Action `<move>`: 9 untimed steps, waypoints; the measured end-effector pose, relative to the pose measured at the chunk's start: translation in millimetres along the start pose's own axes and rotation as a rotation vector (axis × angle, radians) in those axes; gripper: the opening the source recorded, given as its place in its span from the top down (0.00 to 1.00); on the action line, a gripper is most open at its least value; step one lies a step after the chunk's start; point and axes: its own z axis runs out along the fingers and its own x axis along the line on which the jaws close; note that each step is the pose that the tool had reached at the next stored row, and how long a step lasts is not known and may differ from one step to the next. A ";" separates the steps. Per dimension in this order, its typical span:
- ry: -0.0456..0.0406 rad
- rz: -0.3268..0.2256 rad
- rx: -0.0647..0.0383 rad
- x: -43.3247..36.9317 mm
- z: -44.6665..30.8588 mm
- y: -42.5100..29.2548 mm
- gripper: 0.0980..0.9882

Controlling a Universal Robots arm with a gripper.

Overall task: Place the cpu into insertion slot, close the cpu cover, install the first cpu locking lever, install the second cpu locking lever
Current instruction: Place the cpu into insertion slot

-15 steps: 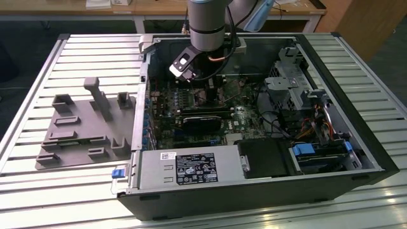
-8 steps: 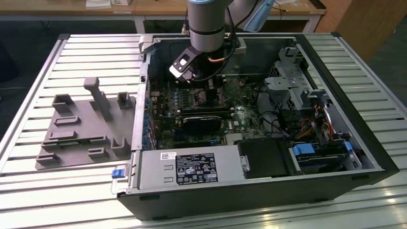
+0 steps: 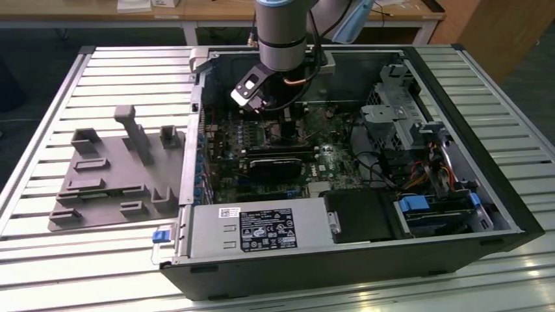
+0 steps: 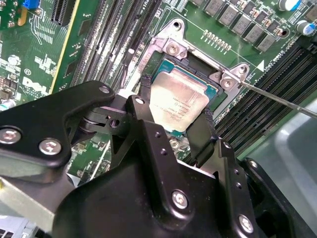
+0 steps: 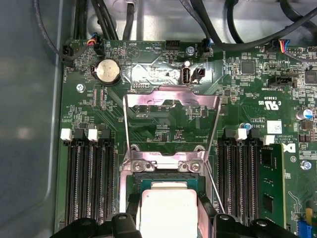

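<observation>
Item: open desktop computer case (image 3: 347, 273), lying on its side on a slatted metal tabletop (image 3: 87, 273), with a grey moulded fixture (image 3: 113, 175) beside it towards the exterior view's left

Robot arm (image 3: 282, 39): reaches down into the case, over the green motherboard (image 5: 247, 89)

End effector (image 4: 177, 99): black, two fingers (image 4: 146, 96). In both wrist views they press against opposite edges of the cpu (image 4: 178, 106), clamped on it

Cpu: pale silver-grey square, metal top facing up, level or nearly so. It sits within the silvery rim of the insertion slot (image 4: 171, 47), with dark and teal socket edge showing around its far corners. Whether it is fully seated cannot be told

Cpu cover (image 5: 171, 101): silvery frame plate swung open and away from the slot, hinged at the slot's far edge, with the board visible through its central opening

Locking lever (image 4: 277, 96): thin wire rod, unlatched, running out from the slot's corner bracket across the memory slots

Memory slots (image 5: 89, 183): long black banks on both sides of the slot

Coin cell battery (image 5: 107, 72): round, silver, on the board beyond the open cover
</observation>
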 end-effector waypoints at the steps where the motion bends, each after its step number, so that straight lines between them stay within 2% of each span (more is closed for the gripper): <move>1: 0.0000 0.000 0.000 0.1 0.5 0.0 0.51; 9: -0.0004 0.000 0.000 0.0 2.3 -0.2 0.51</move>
